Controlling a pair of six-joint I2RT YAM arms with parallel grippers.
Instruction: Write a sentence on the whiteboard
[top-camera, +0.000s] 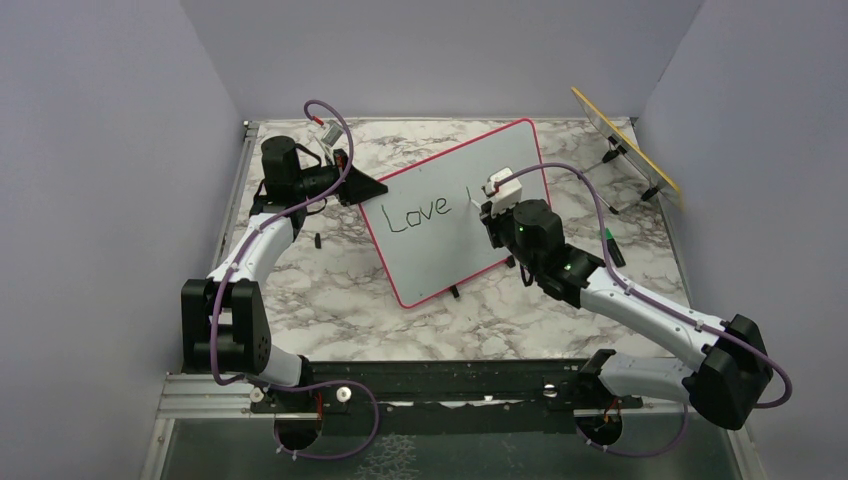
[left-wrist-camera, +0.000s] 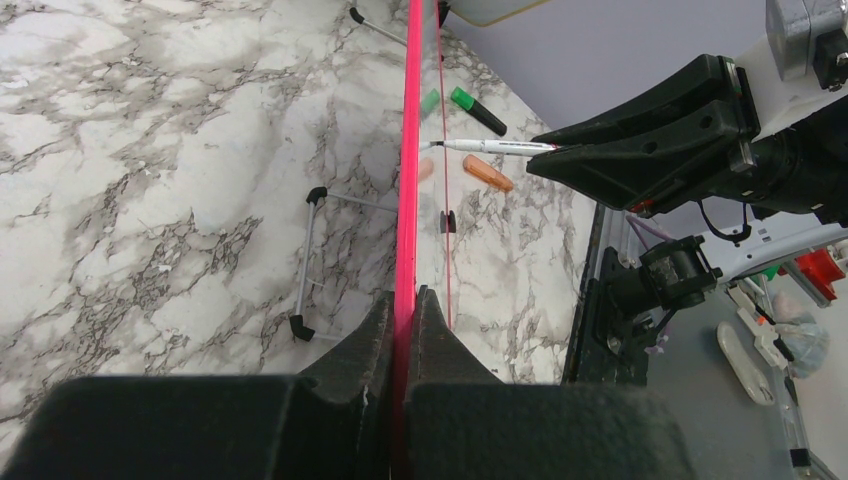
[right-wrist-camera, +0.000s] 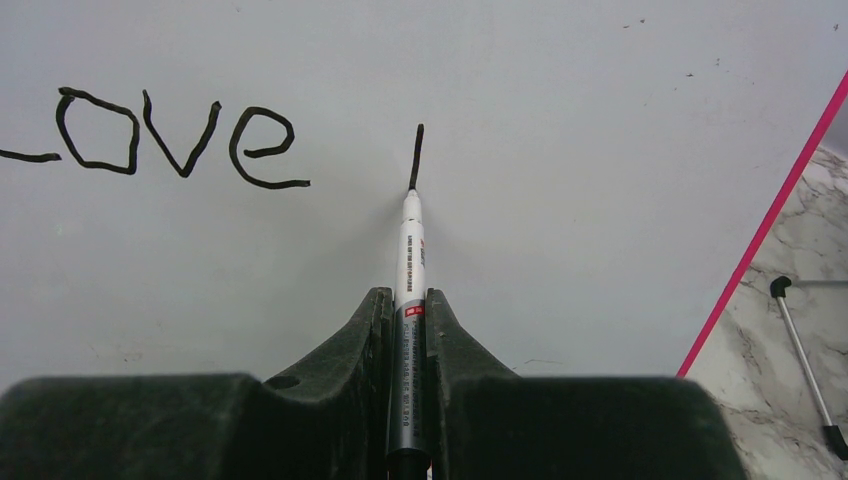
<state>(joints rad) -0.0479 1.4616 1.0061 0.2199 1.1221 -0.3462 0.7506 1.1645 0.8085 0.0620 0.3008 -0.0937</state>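
Note:
The whiteboard (top-camera: 470, 190) with a pink-red frame stands tilted in the middle of the marble table. My left gripper (top-camera: 358, 188) is shut on its left edge, the pink frame (left-wrist-camera: 408, 150) showing edge-on between the jaws. My right gripper (right-wrist-camera: 408, 300) is shut on a white and grey marker (right-wrist-camera: 410, 260), its tip touching the board face (right-wrist-camera: 560, 120). The sentence (right-wrist-camera: 170, 140) reads "Love" in black, with one short vertical stroke (right-wrist-camera: 416, 155) just right of it, at the marker tip. In the top view the right gripper (top-camera: 492, 205) is over the board's right half.
A yellow-edged panel (top-camera: 625, 140) on a wire stand sits at the back right. A green marker (left-wrist-camera: 476, 110) and an orange cap (left-wrist-camera: 487, 172) lie on the table beyond the board. A wire leg (left-wrist-camera: 305, 260) lies by the board. The board's right edge is close.

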